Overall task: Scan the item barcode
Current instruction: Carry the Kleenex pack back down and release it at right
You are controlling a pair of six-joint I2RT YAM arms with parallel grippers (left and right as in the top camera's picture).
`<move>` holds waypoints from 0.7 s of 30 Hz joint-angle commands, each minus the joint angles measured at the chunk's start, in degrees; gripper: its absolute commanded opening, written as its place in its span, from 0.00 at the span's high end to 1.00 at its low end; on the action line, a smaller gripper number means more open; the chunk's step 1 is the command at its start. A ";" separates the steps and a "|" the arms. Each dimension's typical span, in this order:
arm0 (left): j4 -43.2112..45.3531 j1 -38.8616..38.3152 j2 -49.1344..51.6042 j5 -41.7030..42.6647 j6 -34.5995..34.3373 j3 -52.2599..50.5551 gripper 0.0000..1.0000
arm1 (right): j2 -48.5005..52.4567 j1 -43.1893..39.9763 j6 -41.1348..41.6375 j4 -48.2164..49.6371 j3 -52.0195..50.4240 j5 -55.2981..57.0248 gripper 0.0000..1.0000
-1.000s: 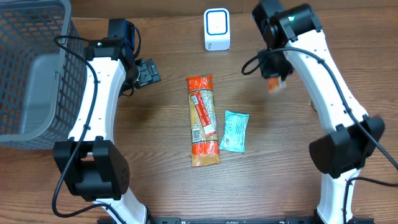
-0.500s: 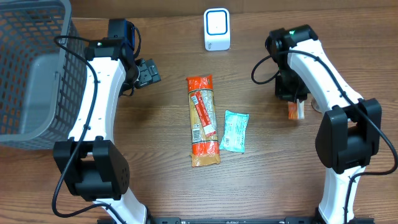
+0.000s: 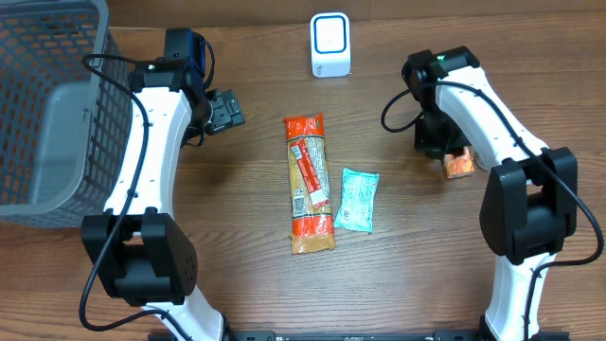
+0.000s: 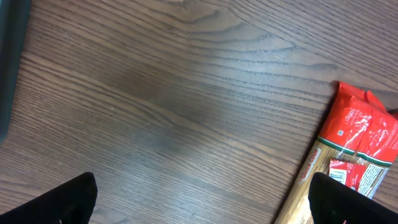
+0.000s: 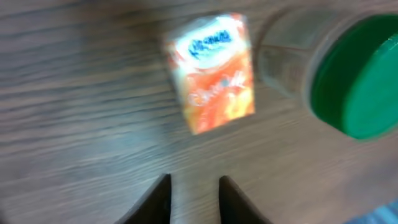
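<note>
Orange carton (image 5: 214, 71) now loose on table (image 5: 74, 124), green cap (image 5: 357, 81) just beside.

Orange packet (image 3: 458, 164) lies flat, printed face up.

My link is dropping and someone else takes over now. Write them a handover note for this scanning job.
Left gripper: wide open, empty, left of the pasta pack.
Right gripper: slightly open, empty; orange packet lies free just ahead of it.
Teal packet lies beside the pasta pack.
Done: no item is at the scanner.
Left: pick up an item, show its barcode to the scanner.
</note>
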 commanded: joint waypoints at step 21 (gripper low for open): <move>0.11 -0.39 -1.29 -0.07 1.11 0.90 0.00 | -0.26 -4.17 -0.50 27.61 -18.51 2.21 0.95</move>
